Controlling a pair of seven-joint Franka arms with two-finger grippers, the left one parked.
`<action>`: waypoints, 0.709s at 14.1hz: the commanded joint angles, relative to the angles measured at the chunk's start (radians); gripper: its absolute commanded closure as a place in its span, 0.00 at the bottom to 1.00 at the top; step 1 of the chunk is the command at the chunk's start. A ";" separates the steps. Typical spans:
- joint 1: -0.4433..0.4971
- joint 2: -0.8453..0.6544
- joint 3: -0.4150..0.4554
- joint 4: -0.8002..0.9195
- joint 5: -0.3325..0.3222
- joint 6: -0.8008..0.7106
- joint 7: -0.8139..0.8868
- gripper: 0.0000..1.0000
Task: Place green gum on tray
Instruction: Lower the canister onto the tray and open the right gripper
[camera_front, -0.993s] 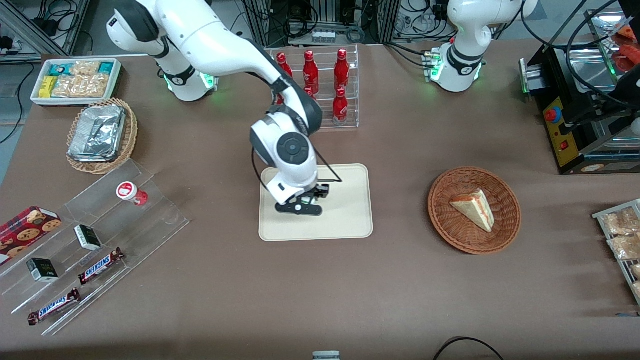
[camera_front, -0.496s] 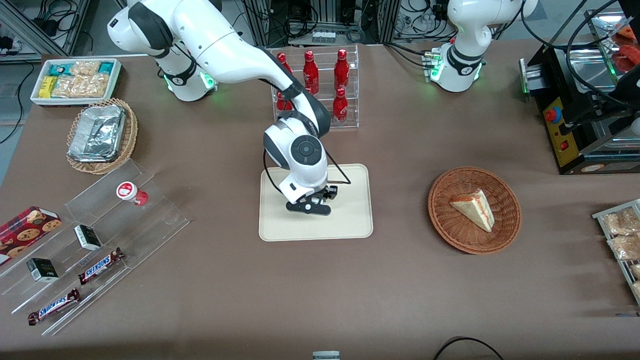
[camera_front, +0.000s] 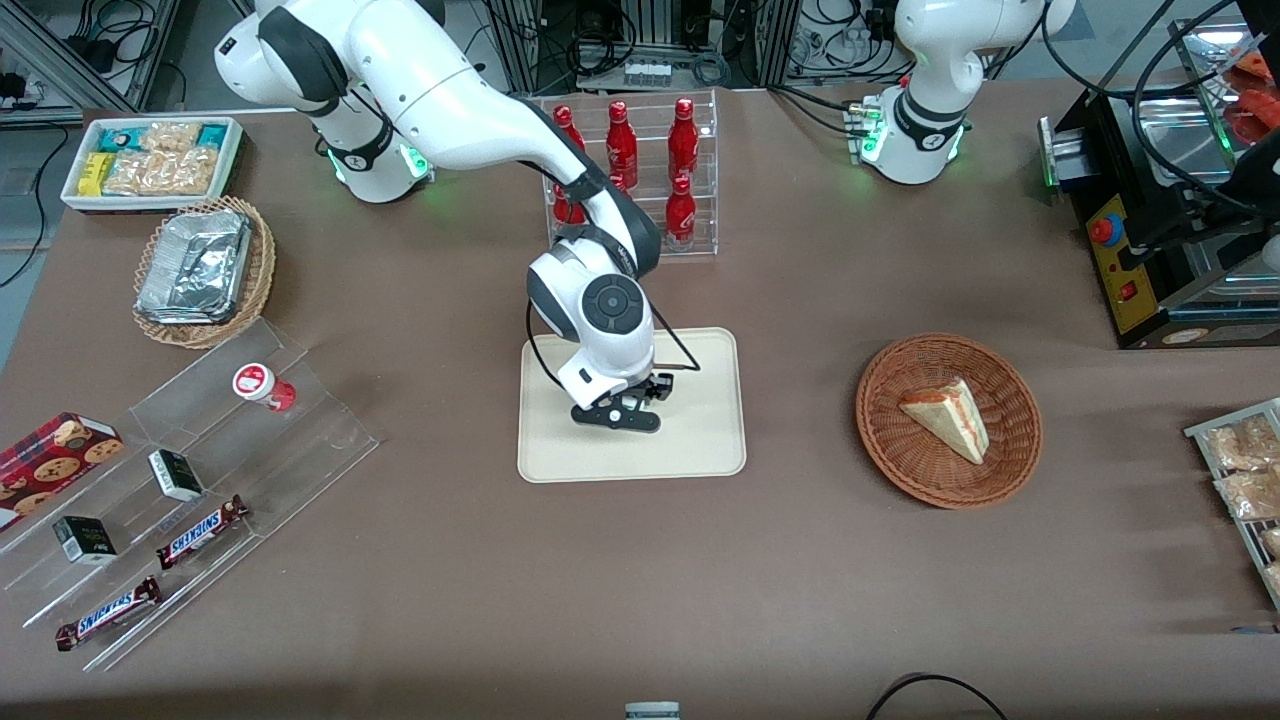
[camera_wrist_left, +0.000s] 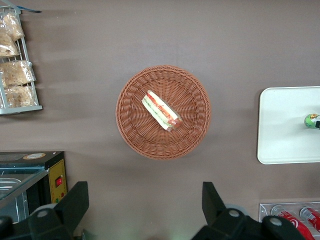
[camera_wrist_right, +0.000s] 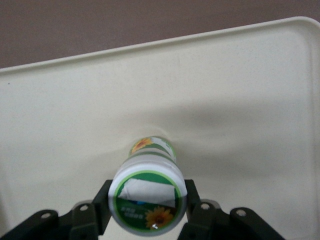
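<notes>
My right gripper (camera_front: 618, 414) is low over the middle of the cream-beige tray (camera_front: 700, 440). It is shut on the green gum (camera_wrist_right: 147, 197), a small white bottle with a green-and-white lid, one finger (camera_wrist_right: 101, 206) on each side of the lid. The bottle stands upright, with its base at the tray's surface (camera_wrist_right: 240, 90). In the front view the hand hides the bottle. The left wrist view shows the gum (camera_wrist_left: 312, 120) on the tray (camera_wrist_left: 282, 130).
A red-lidded bottle (camera_front: 262, 385) sits on a clear stepped stand with candy bars, toward the working arm's end. A rack of red bottles (camera_front: 640, 170) is farther from the front camera than the tray. A wicker basket with a sandwich (camera_front: 948, 420) lies toward the parked arm's end.
The gripper has lowered the gum over the tray's middle. It has hardly moved over the last half second.
</notes>
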 joint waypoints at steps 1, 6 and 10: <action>0.002 0.027 -0.004 0.037 -0.006 0.013 -0.001 0.00; 0.002 0.032 -0.004 0.037 -0.032 0.009 -0.021 0.00; -0.007 0.015 -0.004 0.037 -0.032 -0.019 -0.079 0.00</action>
